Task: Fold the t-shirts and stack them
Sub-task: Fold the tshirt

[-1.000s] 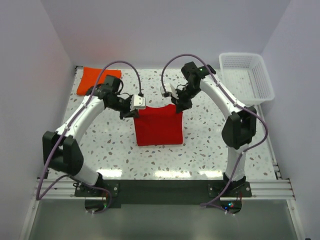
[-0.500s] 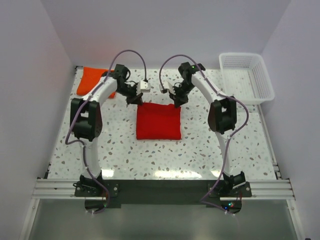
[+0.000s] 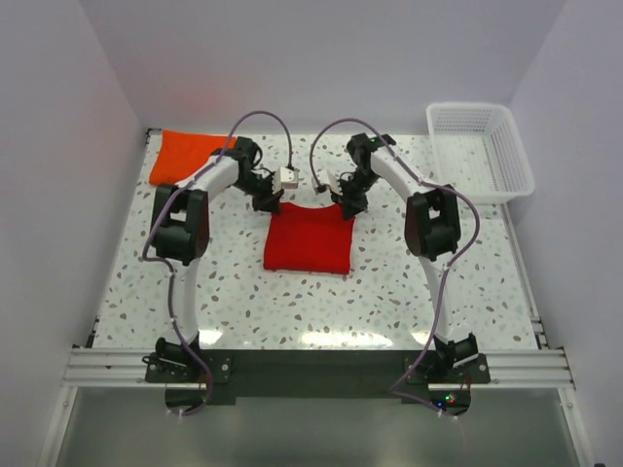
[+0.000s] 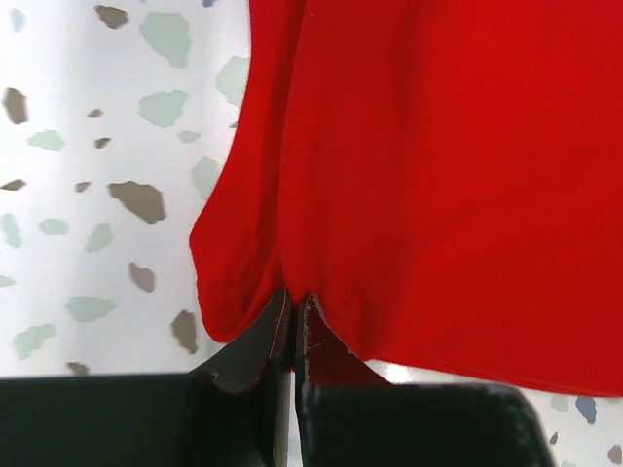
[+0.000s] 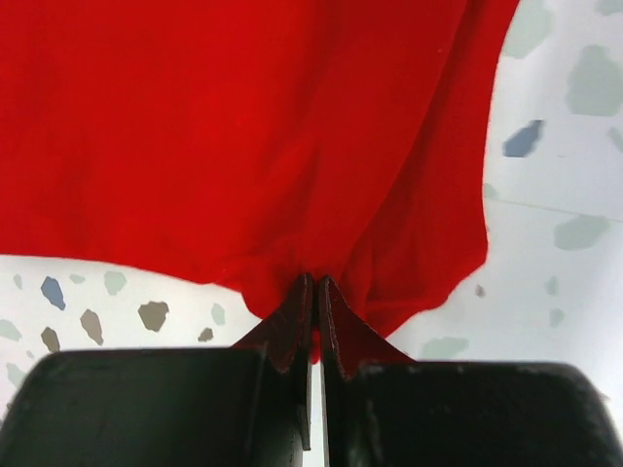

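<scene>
A red t-shirt (image 3: pixel 309 243) lies folded as a rectangle in the middle of the table. My left gripper (image 3: pixel 272 202) is shut on its far left corner, and my right gripper (image 3: pixel 348 207) is shut on its far right corner. In the left wrist view the shut gripper (image 4: pixel 293 297) pinches the red cloth (image 4: pixel 438 165). In the right wrist view the shut gripper (image 5: pixel 313 282) pinches the red cloth (image 5: pixel 243 126) the same way. An orange t-shirt (image 3: pixel 185 154) lies folded at the far left of the table.
A white plastic basket (image 3: pixel 479 151) stands at the far right. The speckled table (image 3: pixel 389 292) is bounded by white walls at the back and sides.
Both arms have stretched away from their bases and carried the shirt's held edge to the far side. The red shirt now lies flatter and further back.
</scene>
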`<state>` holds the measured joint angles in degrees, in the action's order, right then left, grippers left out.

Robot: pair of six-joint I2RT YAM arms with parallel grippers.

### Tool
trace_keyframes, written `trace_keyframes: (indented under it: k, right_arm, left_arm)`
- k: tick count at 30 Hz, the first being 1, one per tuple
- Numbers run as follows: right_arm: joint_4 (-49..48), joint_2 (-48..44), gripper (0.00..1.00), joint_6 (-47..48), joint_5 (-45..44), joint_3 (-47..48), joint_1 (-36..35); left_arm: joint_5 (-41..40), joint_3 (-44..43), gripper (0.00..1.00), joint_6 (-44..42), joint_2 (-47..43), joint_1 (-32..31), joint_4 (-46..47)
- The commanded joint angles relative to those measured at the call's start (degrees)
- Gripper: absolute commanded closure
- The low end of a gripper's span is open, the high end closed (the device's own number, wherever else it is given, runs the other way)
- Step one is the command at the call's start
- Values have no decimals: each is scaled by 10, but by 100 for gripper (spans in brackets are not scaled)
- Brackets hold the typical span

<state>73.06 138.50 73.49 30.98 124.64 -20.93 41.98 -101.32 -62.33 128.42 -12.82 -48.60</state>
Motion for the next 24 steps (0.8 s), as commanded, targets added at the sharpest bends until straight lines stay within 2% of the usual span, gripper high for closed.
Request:
trace_keyframes:
  k: [1, 3, 7, 10, 13, 17, 21, 24]
  right_arm:
    - [-5, -13, 100, 2, -7, -52, -10]
    - [-9, -36, 100, -2, -3, -83, -22]
    - [-32, -102, 100, -5, 22, -215, -39]
    - [-10, -144, 100, -25, 42, -245, -41]
    - [47, -159, 100, -32, 55, -201, -35]
    - [62, -145, 100, -15, 50, -150, -24]
    - [92, -56, 100, 5, 27, -74, -20]
    - [83, -25, 100, 3, 15, -40, -17]
  left_arm:
    - [5, 75, 100, -5, -53, -6, 4]
    - [6, 124, 100, -9, -82, -14, 11]
    - [22, 246, 100, -9, -168, -26, 18]
    - [40, 270, 100, -1, -210, -27, 5]
    - [61, 244, 100, 0, -229, -21, -34]
    - [70, 207, 100, 16, -220, -15, -44]
    - [71, 155, 100, 35, -155, -16, -29]
    - [70, 131, 98, 48, -111, -12, -13]
